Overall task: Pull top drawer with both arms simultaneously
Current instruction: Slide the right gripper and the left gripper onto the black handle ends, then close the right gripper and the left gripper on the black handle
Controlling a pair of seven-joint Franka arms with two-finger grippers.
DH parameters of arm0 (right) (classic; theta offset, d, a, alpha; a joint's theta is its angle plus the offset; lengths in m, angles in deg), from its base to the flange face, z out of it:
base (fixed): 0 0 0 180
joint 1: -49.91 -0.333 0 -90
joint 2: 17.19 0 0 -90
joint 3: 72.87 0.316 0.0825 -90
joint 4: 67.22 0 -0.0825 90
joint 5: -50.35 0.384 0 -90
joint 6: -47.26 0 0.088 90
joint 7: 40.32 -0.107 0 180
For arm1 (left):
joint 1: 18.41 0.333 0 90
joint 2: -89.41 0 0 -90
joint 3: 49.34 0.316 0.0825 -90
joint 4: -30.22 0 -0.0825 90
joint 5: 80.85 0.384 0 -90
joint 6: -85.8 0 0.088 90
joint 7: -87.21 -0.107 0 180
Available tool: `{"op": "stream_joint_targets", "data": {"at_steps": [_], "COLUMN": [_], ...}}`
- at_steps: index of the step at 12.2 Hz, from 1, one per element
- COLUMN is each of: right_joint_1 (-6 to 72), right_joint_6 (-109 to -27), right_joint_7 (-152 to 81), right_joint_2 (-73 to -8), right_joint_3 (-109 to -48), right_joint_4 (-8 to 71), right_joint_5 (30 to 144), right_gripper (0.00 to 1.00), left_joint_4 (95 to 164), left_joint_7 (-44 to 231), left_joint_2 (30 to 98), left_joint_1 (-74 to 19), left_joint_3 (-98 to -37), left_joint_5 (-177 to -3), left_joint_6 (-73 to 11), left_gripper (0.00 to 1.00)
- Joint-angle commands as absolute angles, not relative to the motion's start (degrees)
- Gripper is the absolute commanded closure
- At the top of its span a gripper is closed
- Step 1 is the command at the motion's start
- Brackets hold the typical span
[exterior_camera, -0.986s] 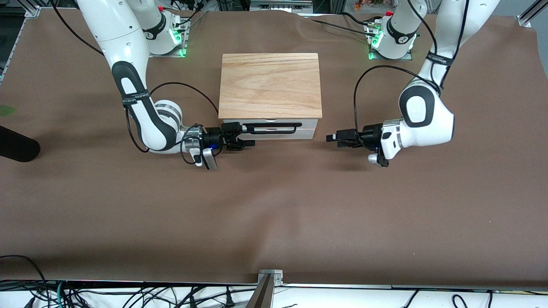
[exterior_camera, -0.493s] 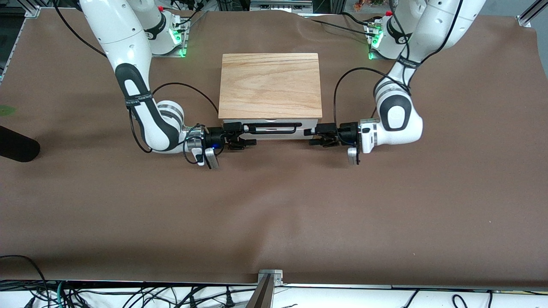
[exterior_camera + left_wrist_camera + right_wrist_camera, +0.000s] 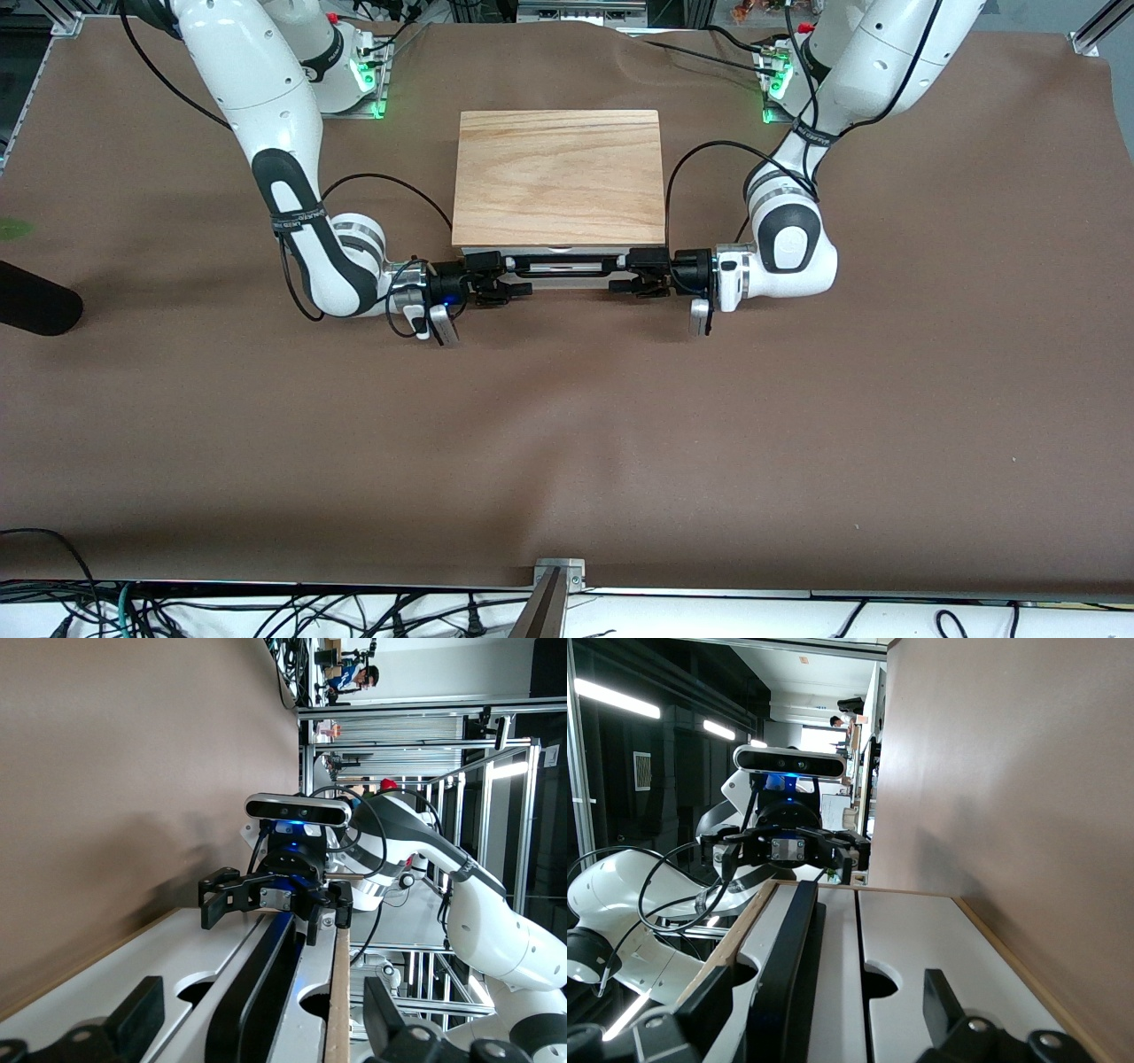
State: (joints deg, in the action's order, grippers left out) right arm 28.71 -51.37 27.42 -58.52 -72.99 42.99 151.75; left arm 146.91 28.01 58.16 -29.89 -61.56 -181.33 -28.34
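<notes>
white-fronted shallow top drawer (image 3: 567, 268), long black wire handle (image 3: 560, 263): left pincer (image 3: 640, 273), right pincer (image 3: 493, 276) straddling handle ends, fingers wide; closing both, pulling evenly advised.

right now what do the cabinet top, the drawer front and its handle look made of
Cabinet top: light wood or wood veneer, matte, with visible grain lines.
Top drawer front: smooth white panel, probably painted or laminated board; a raw wood-coloured edge shows in the wrist views.
Handle: thin black bar, likely coated metal or plastic; I can't tell which.
The left pincer and right pincer are at its ends.
</notes>
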Motion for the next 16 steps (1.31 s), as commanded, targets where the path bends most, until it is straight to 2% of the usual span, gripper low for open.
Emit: {"op": "stream_joint_targets", "data": {"at_steps": [1, 2, 4, 7, 8, 9, 10, 11, 14, 15, 16], "right_joint_1": [28.5, 28.5, 28.5, 28.5, 28.5, 28.5, 28.5, 28.5, 28.3, 28.3, 28.3], "right_joint_6": [-50.2, -50.2, -50.2, -50.3, -50.2, -50.2, -50.2, -50.2, -50.3, -50.2, -50.2], "right_joint_7": [27.9, 27.8, 27.8, 27.8, 27.8, 27.8, 27.8, 27.6, 26.7, 26.7, 26.7], "right_joint_2": [-57.4, -57.4, -57.4, -57.0, -56.7, -56.7, -56.6, -56.2, -55.4, -55.3, -55.1], "right_joint_3": [-72.9, -72.9, -73.0, -73.0, -73.0, -73.0, -73.0, -72.9, -72.8, -72.8, -72.8], "right_joint_4": [44.5, 44.5, 44.5, 44.5, 44.5, 44.5, 44.5, 44.6, 45.4, 45.8, 46.0], "right_joint_5": [152.1, 152.1, 152.1, 152.1, 152.1, 152.1, 152.1, 152.1, 152.1, 152.1, 152.1], "right_gripper": [0.08, 0.10, 0.18, 0.36, 0.45, 0.46, 0.46, 0.46, 0.46, 0.46, 0.54], "left_joint_4": [146.4, 146.5, 147.0, 147.8, 148.2, 148.3, 148.4, 148.4, 148.9, 149.3, 149.7], "left_joint_7": [25.6, 25.0, 22.2, 17.7, 17.7, 17.6, 17.6, 17.5, 15.7, 15.7, 15.6], "left_joint_2": [57.6, 57.6, 56.9, 55.0, 55.1, 55.0, 55.0, 55.0, 54.7, 54.3, 54.0], "left_joint_1": [-30.6, -30.6, -30.6, -30.5, -30.5, -30.4, -30.4, -30.4, -30.3, -30.3, -30.2], "left_joint_3": [-62.4, -62.5, -62.5, -62.5, -62.5, -62.5, -62.5, -62.5, -62.5, -62.5, -62.5], "left_joint_5": [-183.5, -183.4, -183.5, -183.5, -183.5, -183.5, -183.5, -183.5, -183.5, -183.5, -183.5], "left_joint_6": [-27.8, -27.8, -27.2, -24.4, -24.2, -23.7, -23.2, -23.1, -22.6, -22.0, -21.9], "left_gripper": [0.11, 0.14, 0.14, 0.15, 0.15, 0.28, 0.32, 0.42, 0.61, 0.63, 0.67]}}
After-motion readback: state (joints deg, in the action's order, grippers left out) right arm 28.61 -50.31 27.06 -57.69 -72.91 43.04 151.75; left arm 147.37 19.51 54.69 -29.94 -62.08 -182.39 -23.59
